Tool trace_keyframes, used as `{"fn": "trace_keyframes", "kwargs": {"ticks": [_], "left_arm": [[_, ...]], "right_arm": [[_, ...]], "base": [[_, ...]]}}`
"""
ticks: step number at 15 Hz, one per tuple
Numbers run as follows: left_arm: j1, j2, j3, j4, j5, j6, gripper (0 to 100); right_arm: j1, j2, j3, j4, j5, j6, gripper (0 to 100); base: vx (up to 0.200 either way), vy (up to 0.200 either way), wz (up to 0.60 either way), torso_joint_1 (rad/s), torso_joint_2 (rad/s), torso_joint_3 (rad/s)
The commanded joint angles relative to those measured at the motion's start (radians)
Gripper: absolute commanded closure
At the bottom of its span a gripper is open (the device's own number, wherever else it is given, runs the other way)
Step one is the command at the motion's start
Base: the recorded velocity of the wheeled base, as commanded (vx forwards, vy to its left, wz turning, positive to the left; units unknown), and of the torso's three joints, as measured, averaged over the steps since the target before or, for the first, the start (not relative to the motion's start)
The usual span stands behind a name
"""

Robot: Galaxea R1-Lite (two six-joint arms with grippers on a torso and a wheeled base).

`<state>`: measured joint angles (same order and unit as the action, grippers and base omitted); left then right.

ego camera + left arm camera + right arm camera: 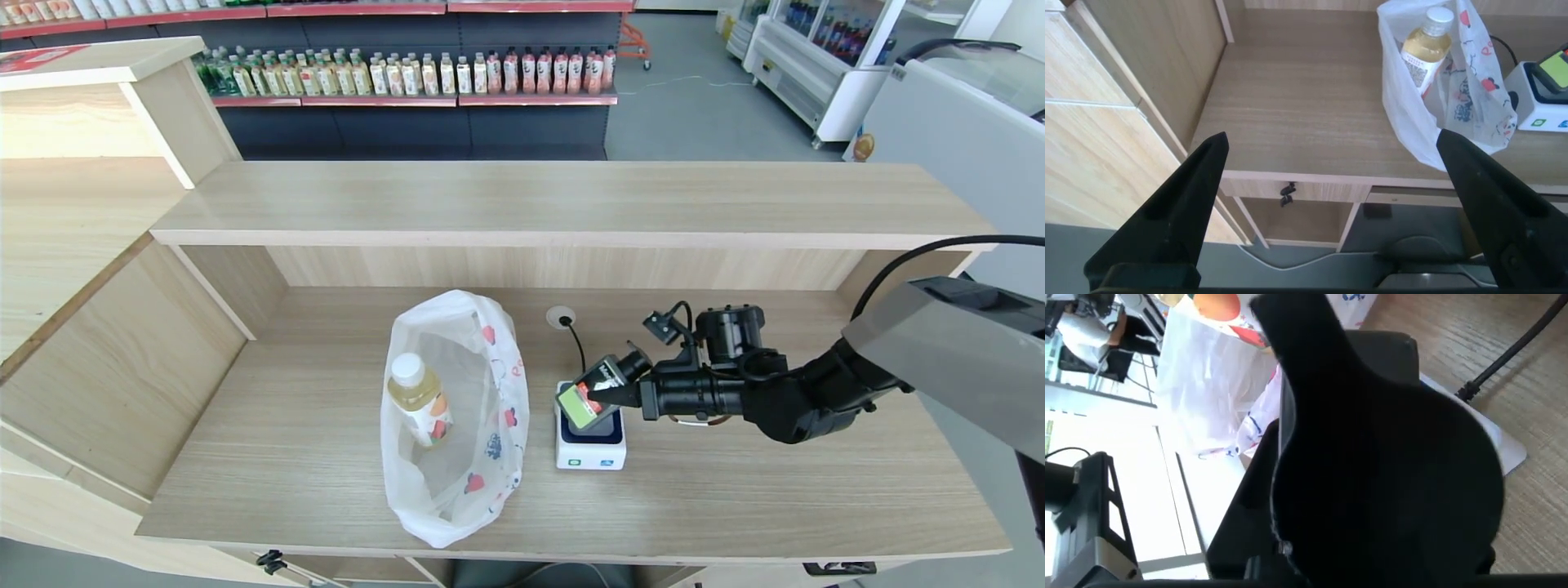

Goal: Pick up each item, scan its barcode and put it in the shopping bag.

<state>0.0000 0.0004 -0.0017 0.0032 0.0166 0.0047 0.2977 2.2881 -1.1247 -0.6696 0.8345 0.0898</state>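
Observation:
A small green-and-black bottle (589, 394) hangs just above the white scanner (590, 447) at the middle of the counter, with my right gripper (602, 390) shut on it. Left of the scanner lies the white printed shopping bag (461, 425), its mouth open, with a bottle of yellow drink (418, 402) inside. The left wrist view has the bag (1454, 106), the bottle (1425, 45) and the scanner (1542, 102) at the far side. My left gripper (1333, 139) is open with nothing between its fingers, off the counter's front edge and well away from the bag.
The scanner's black cable (578, 347) runs back to a round hole (561, 317) in the counter (735, 490). A raised ledge (571, 204) spans the back and a wooden side wall (122, 359) closes the left. Bare counter lies right of the scanner.

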Motion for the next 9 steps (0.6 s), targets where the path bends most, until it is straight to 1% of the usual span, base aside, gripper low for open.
{"fn": "trace_keyframes", "kwargs": {"ticks": [1, 8, 9], "left_arm": [[0.0, 0.0, 0.0, 0.0, 0.0, 0.0, 0], [0.0, 0.0, 0.0, 0.0, 0.0, 0.0, 0], [0.0, 0.0, 0.0, 0.0, 0.0, 0.0, 0]], "right_arm": [[0.008, 0.025, -0.015, 0.001, -0.015, -0.002, 100], [-0.012, 0.008, -0.02, 0.001, -0.028, -0.005, 100], [-0.029, -0.041, -0.001, 0.002, -0.026, -0.001, 100]], "base": [[0.0, 0.0, 0.0, 0.0, 0.0, 0.0], [0.0, 0.0, 0.0, 0.0, 0.0, 0.0], [0.0, 0.0, 0.0, 0.0, 0.0, 0.0]]}}
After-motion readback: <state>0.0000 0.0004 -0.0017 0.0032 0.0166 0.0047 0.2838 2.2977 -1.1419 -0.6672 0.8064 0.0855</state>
